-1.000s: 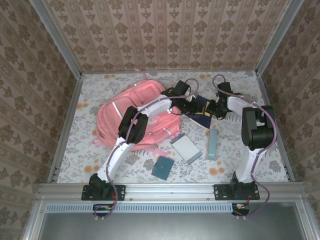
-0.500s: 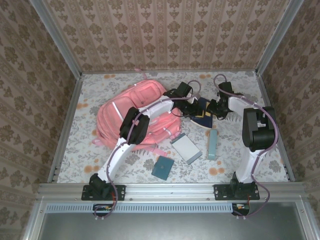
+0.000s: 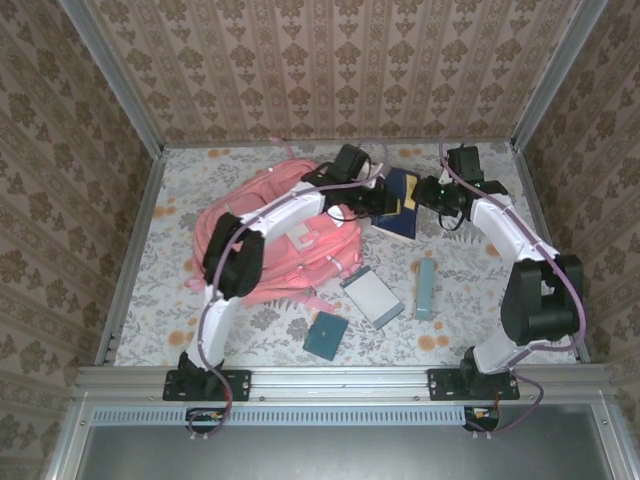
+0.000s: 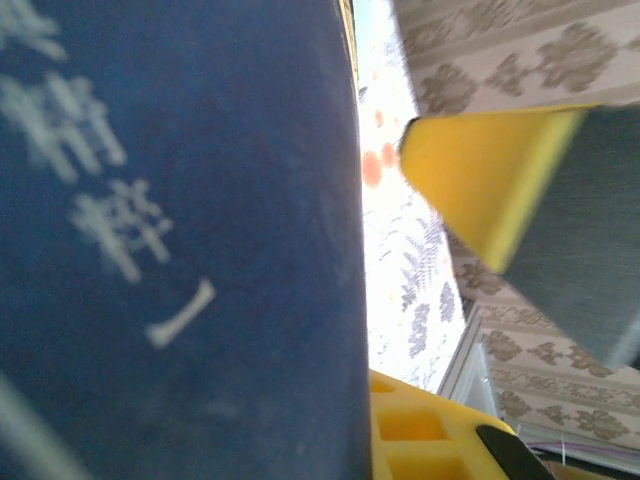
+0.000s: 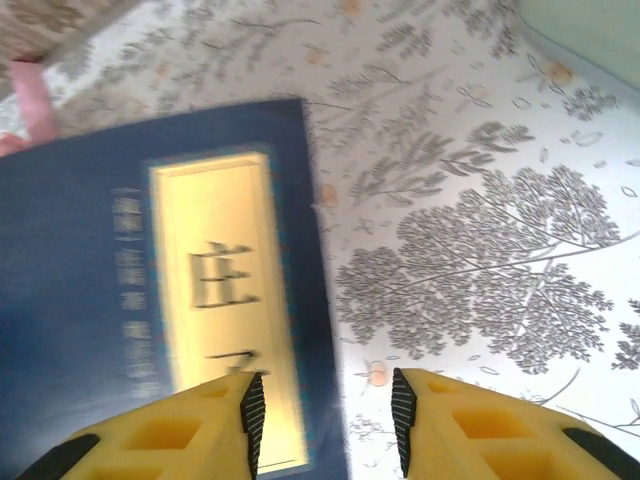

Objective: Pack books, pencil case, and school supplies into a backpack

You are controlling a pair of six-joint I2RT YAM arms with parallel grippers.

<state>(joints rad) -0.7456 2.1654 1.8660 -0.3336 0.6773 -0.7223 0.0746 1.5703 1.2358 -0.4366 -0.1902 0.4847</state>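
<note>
From above, my left end effector (image 3: 374, 203) reaches across the pink backpack (image 3: 265, 230), pinched narrow on the navy book (image 3: 402, 196) just beside it; my right end effector (image 3: 432, 196) hovers at its far edge. At the left wrist, the cover (image 4: 170, 240) crowds the lens. At the right wrist, my jaws stand parted over the yellow label (image 5: 225, 300). Held by one edge, the book could pivot and slip out, I reckon.

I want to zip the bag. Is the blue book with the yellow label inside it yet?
Out. The navy book is beside the backpack, to its right, not in it.
</note>
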